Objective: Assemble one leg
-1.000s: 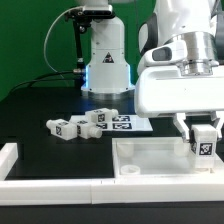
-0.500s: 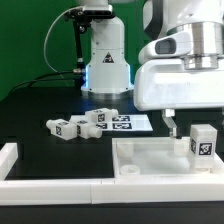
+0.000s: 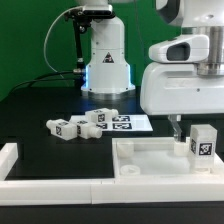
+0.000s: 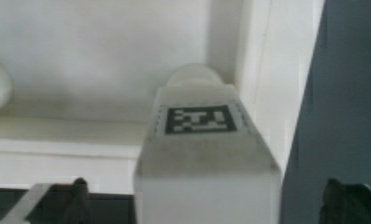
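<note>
A leg [image 3: 203, 142], a stubby white post with a black-and-white tag, stands upright at the near right corner of the flat white rimmed panel [image 3: 150, 155] on the exterior view's right. My gripper [image 3: 196, 123] hangs just above it, open and holding nothing. One dark finger [image 3: 176, 128] shows beside the leg. In the wrist view the leg [image 4: 203, 150] rises between my two fingertips [image 4: 57, 200], with a gap on each side. The gripper [image 4: 203, 206] does not touch it.
Several more white tagged legs [image 3: 75, 125] lie on the black table at the exterior view's left of the marker board [image 3: 130, 123]. The arm's base [image 3: 107, 60] stands at the back. A white wall [image 3: 60, 185] runs along the front edge.
The gripper has opened, let go of the leg and risen. The leg stays upright on the panel.
</note>
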{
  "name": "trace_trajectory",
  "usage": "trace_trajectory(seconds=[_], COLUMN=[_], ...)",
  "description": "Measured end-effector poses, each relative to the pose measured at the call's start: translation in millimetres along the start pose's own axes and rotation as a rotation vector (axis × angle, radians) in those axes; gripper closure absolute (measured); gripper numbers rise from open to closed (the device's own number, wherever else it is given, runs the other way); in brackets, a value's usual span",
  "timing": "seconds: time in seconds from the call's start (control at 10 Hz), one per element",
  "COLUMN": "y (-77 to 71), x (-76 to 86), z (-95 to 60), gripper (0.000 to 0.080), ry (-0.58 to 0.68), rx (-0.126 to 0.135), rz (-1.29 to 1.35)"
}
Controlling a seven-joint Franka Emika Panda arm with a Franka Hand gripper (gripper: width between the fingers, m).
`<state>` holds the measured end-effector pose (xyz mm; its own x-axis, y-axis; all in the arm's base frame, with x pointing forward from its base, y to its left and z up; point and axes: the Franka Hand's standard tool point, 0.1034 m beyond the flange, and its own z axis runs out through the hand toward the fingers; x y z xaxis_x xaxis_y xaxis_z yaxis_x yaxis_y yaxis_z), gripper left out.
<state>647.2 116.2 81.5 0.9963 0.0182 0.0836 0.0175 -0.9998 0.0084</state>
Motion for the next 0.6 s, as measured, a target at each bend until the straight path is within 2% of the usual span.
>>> trace_trajectory(seconds=[0.2,0.4,0.6], y=[0.3,-0.1,2.0], x=[0.3,0.2,0.6], z=[0.3,0.4,1.3], gripper=[0.016,0.0498,0.0513], ry=[0.004,0.004,0.008], rx=[-0.001,0.001,-0.001], rz=[0.009,0.097,0.213])
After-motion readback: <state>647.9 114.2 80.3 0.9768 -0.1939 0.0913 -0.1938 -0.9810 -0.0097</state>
